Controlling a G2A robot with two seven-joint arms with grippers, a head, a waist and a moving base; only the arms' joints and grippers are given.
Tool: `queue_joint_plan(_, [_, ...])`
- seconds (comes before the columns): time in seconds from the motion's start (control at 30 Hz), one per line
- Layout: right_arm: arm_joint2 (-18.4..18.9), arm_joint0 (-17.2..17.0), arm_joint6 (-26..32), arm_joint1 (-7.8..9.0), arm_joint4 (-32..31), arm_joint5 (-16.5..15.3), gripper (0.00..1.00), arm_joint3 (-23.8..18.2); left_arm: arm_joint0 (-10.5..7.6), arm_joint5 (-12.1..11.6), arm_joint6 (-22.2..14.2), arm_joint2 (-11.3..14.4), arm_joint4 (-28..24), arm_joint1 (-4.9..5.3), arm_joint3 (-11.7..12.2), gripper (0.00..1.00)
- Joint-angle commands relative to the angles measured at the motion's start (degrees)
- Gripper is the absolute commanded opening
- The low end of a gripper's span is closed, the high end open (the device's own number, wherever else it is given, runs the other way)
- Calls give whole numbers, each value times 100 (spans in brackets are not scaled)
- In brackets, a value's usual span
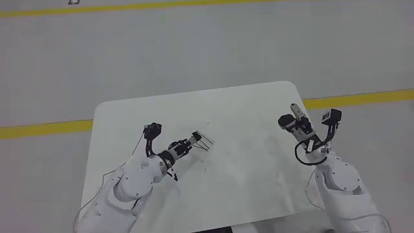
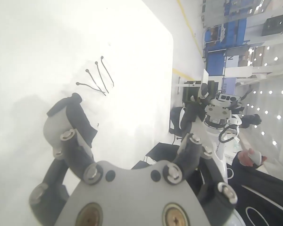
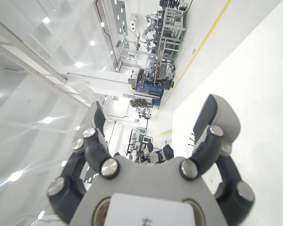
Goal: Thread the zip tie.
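Several thin black zip ties lie loose and fanned out on the white table, left of its middle. They also appear as a small dark bunch of zip ties from above. My left gripper hovers just short of them, open and holding nothing; it is the left gripper in the top view. My right gripper is raised over the table's right edge, far from the ties. That right gripper is open and empty, tilted up toward the room, with the zip ties tiny beside one finger.
The table's rounded far right corner is close to the right arm. Grey floor with yellow lines surrounds the table. A person's hand holding a controller appears off the table.
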Motion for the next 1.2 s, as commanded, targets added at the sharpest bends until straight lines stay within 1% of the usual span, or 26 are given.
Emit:
queue_joint_plan(0.0, [0, 0, 3, 0, 0, -1, 100, 0, 6, 0, -2, -8, -3, 4, -8, 100])
queue_joint_plan(0.2, [0, 0, 3, 0, 0, -1, 100, 0, 6, 0, -2, -8, -3, 4, -8, 100])
queue_joint_plan(0.23, [0, 0, 3, 0, 0, -1, 100, 0, -23, -35, -10, 45, -54, -8, -132, 100])
queue_joint_plan(0.27, [0, 0, 3, 0, 0, -1, 100, 0, -63, 0, -4, 123, -70, -23, -201, 100])
queue_joint_plan(0.33, [0, 0, 3, 0, 0, -1, 100, 0, -184, 0, -29, 260, 130, -45, -165, 100])
queue_joint_plan(0.37, [0, 0, 3, 0, 0, -1, 100, 0, -265, 0, -95, 364, 196, -74, -184, 100])
queue_joint_plan(0.43, [0, 0, 3, 0, 0, -1, 100, 0, -361, 0, -165, 454, 283, -123, -113, 100])
queue_joint_plan(0.47, [0, 0, 3, 0, 0, -1, 100, 0, -420, 0, -215, 509, 406, -164, -51, 100])
queue_joint_plan(0.5, [0, 0, 3, 0, 0, -1, 100, 0, -418, 0, -233, 476, 253, -211, 70, 100])
queue_joint_plan(0.53, [0, 0, 3, 0, 0, -1, 100, 0, -460, 0, -264, 467, 237, -255, 148, 100])
queue_joint_plan(0.57, [0, 0, 3, 0, 0, -1, 100, 0, -534, 0, -299, 516, 512, -292, 164, 100])
queue_joint_plan(0.6, [0, 0, 3, 0, 0, -1, 100, 0, -532, 0, -294, 535, 657, -365, 209, 100])
queue_joint_plan(0.67, [0, 0, 3, 0, 0, -1, 100, 0, -548, 0, -429, 549, 741, -488, 242, 100])
queue_joint_plan(0.77, [0, 0, 3, 0, 0, -1, 100, 0, -557, 0, -678, 460, 1065, -722, 422, 100])
queue_joint_plan(0.8, [0, 0, 3, 0, 0, -1, 100, 0, -524, 0, -746, 380, 1239, -830, 488, 100])
queue_joint_plan(0.87, [0, 0, 3, 0, 0, -1, 100, 0, -430, 0, -966, 237, 1376, -1011, 529, 100])
queue_joint_plan(0.9, [0, 0, 3, 0, 0, -1, 100, 0, -401, 0, -1062, 155, 1587, -1100, 525, 100])
queue_joint_plan(0.93, [0, 0, 3, 0, 0, -1, 100, 0, -393, 0, -1098, 134, 1690, -1130, 503, 100])
queue_joint_plan(1.17, [0, 0, 3, 0, 0, -1, 100, 0, -393, 0, -1098, 134, 1690, -1130, 503, 100])
